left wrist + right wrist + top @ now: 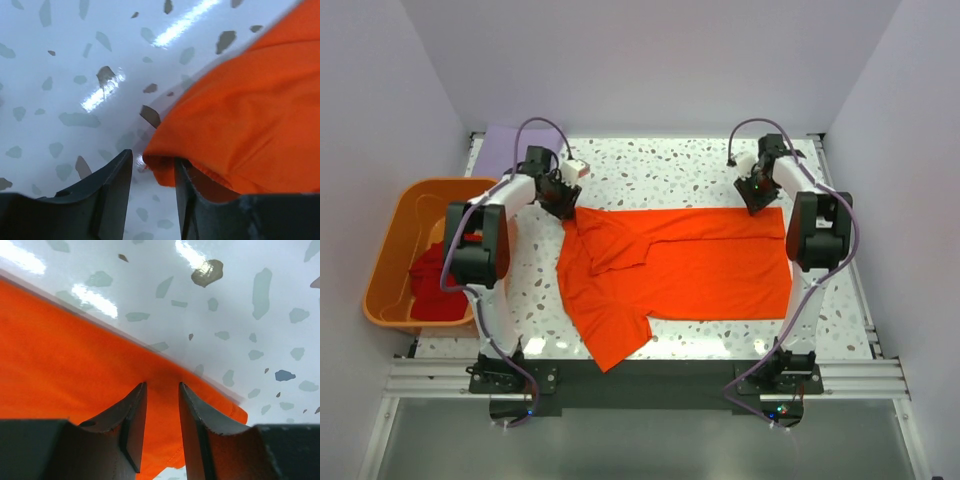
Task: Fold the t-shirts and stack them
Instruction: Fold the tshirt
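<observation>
The bright orange t-shirt (pixel 690 265) lies spread on the table, with one sleeve folded over near its left side and another sticking out at the front left. My left gripper (pixel 563 200) is at its back left corner. In the left wrist view, the gripper (pixel 152 157) has its jaws apart, with the shirt's corner (pixel 240 115) between them and lying over the right finger. My right gripper (pixel 757 197) is at the shirt's back right edge. In the right wrist view, the gripper (pixel 162 385) also has its jaws apart, straddling the flat cloth (pixel 60 355). The darker red t-shirt (pixel 438 282) lies crumpled in the tub. The lavender t-shirt (pixel 508 145) lies at the back left.
A rigid orange plastic tub (pixel 398 235) stands on the table's left side. The speckled tabletop (pixel 660 170) shows behind the shirt, and a metal rail (pixel 650 375) runs along the front edge.
</observation>
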`<state>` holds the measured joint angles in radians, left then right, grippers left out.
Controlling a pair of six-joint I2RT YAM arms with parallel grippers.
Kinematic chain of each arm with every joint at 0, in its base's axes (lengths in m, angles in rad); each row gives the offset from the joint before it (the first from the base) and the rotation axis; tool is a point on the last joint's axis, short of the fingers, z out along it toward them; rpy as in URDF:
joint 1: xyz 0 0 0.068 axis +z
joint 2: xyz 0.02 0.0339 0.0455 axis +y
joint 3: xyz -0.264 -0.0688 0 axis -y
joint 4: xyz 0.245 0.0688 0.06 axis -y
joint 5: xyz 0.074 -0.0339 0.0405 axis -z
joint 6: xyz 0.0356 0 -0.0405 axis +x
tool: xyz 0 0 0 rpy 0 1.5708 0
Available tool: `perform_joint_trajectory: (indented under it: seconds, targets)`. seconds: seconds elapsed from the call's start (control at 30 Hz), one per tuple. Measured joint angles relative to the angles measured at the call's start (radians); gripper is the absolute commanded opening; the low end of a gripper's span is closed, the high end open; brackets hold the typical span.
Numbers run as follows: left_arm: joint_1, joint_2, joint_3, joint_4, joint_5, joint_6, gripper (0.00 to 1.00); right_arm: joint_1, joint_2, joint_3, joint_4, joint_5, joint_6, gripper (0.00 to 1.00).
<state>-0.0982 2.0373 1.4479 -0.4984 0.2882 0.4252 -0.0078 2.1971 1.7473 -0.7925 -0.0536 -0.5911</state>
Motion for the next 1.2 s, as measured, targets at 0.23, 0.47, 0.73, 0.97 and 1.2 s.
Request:
perform_joint_trajectory:
  seconds: [0.23,0.47,0.73,0.97,1.2]
  targets:
    - [0.002,-0.242,-0.069,0.012,0.131,-0.013,0.47,0.007,-0.098,0.002,-0.032,-0.143,0.019,0.37]
    - [-0.043,-0.383,-0.154,-0.074,0.273,0.042,0.52,0.045,-0.171,0.049,-0.096,-0.278,0.052,0.32]
    - [-0.105,-0.414,-0.355,-0.151,0.318,-0.023,0.53,0.143,-0.187,-0.045,-0.065,-0.507,0.274,0.30]
    - [-0.103,-0.507,-0.491,-0.116,0.347,-0.177,0.58,0.340,-0.188,-0.200,0.119,-0.589,0.566,0.36]
    - [-0.100,-0.516,-0.578,-0.029,0.360,-0.312,0.58,0.469,-0.160,-0.219,0.217,-0.591,0.711,0.36]
